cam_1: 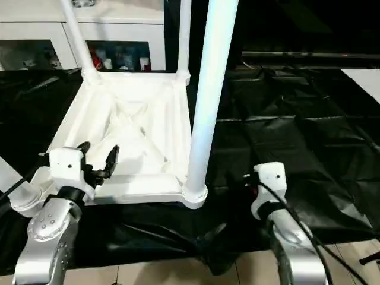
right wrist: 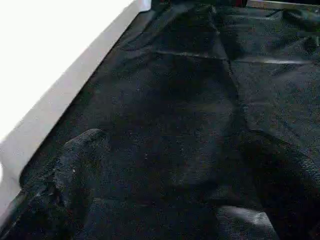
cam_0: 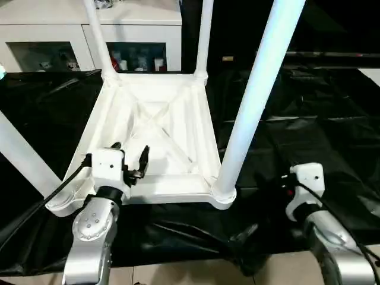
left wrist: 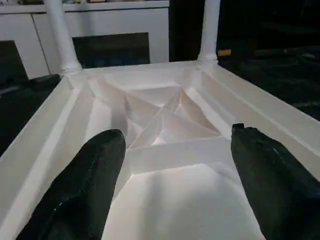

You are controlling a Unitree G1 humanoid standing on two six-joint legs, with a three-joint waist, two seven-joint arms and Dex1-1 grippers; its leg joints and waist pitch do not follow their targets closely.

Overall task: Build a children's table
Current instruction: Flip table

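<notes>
Left gripper (cam_0: 132, 161), nearest, spread wide and empty over near rim of white children's tabletop (cam_0: 155, 127), inverted on black sheeting (cam_0: 309, 119) so sockets face up, legs (cam_0: 255, 98) seated upright; right gripper (right wrist: 170, 195) parted, empty, over sheeting beside it.

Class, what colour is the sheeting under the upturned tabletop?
Black sheeting, clearest in the left eye view.

My head pair looks forward-down over both forearms; both share upturned tabletop (cam_0: 160, 130). Left wrist view sits close above its ribs; right wrist view skims black sheeting (right wrist: 200, 100).
</notes>
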